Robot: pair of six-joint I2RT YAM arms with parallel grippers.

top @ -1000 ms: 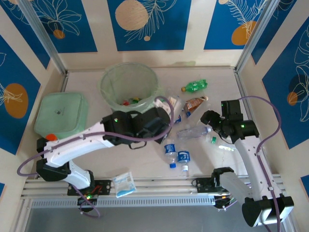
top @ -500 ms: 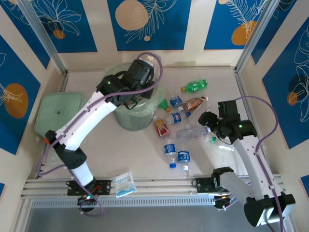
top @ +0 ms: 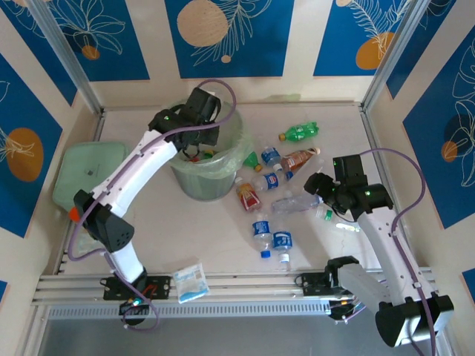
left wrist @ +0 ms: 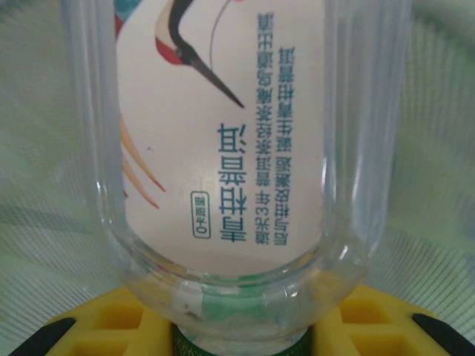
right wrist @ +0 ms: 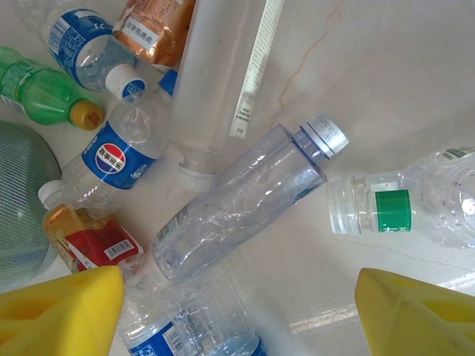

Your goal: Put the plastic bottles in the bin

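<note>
My left gripper point(top: 199, 119) hangs over the round pale-green bin point(top: 236, 144), shut on a clear plastic bottle point(left wrist: 223, 148) with a white bird-printed label. The bottle's neck sits between the yellow fingers point(left wrist: 104, 326), and the bin's wall point(left wrist: 438, 185) shows behind it. My right gripper point(right wrist: 237, 297) is open above a clear unlabelled bottle point(right wrist: 237, 200) lying on the table point(top: 295, 202), without touching it. Around it lie a Pepsi bottle point(right wrist: 111, 159), a red-labelled one point(right wrist: 89, 241), a green one point(right wrist: 37, 96), a brown-labelled one point(right wrist: 156, 30) and a blue-labelled one point(right wrist: 185, 326).
A flat pale-green lidded box point(top: 82, 174) lies at the left. A blue-white sachet point(top: 190, 282) rests near the front rail. Two small blue-labelled bottles point(top: 260, 230) lie in front of the pile. Another green bottle point(top: 300, 133) lies at the back right.
My left arm has swung from the middle of the table back to above the bin, carrying the bottle. The right arm has hardly moved.
</note>
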